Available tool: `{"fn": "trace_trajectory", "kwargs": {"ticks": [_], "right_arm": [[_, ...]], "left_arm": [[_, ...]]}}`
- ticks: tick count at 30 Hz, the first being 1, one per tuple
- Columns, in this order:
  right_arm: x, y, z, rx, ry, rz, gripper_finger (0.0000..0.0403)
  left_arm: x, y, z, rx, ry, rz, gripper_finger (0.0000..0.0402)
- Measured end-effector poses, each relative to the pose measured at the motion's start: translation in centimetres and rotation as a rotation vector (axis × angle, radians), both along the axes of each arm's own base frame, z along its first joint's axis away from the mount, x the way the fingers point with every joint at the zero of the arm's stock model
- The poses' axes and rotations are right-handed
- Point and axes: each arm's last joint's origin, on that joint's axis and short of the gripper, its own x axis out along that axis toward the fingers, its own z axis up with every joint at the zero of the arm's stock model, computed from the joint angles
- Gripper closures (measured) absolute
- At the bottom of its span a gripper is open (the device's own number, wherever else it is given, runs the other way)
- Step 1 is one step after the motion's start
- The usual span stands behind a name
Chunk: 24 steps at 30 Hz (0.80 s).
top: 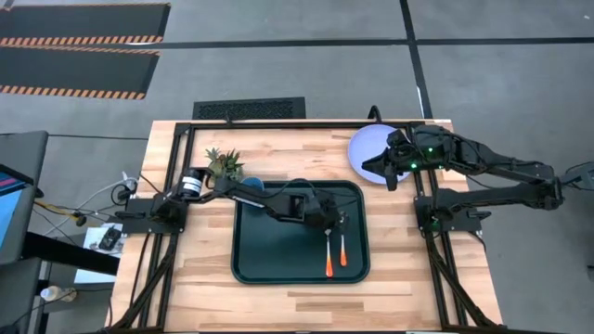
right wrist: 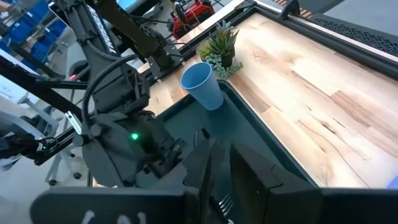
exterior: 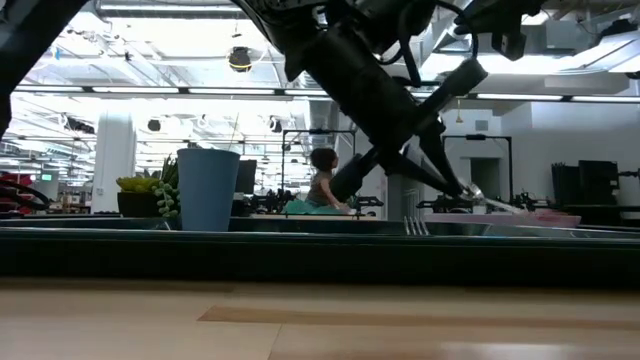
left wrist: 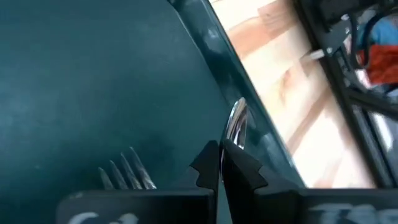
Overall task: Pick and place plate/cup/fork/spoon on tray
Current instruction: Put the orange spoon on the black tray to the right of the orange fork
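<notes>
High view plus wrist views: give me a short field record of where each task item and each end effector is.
tray: centre of table
cup: upright in a tray corner
fork: lying on tray
spoon: over tray beside fork
left end effector: shut on spoon
plate: on table, off tray
right end effector: open, at plate's edge

The big dark green tray (top: 251,264) lies flat on the bench. The fork (top: 329,254) lies in it, the spoon held up beside it, orange handles together. The blue cup (right wrist: 203,84) stands at its corner. The round plate (top: 367,147) lies outside, near the tray's other far corner.
</notes>
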Motion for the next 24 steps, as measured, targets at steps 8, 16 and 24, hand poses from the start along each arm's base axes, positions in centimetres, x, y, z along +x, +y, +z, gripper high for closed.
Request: {"fn": "trace_trajectory", "kwargs": {"ticks": [8, 16, 24], "right_arm": [[0.0, 0.0, 0.0, 0.0, 0.0, 0.0, 0.0316], [0.0, 0.0, 0.0, 0.0, -0.001, 0.0, 0.0316], [0.0, 0.0, 0.0, 0.0, -0.003, 0.0, 0.0316]], "left_arm": [[-0.1, -0.9, 0.0, -0.043, -0.003, 0.043, 0.0402], [0.1, -1.9, -1.3, -0.1, 0.005, 0.022, 0.0402], [0.0, -1.7, -1.5, -0.094, 0.019, 0.024, 0.0402]]}}
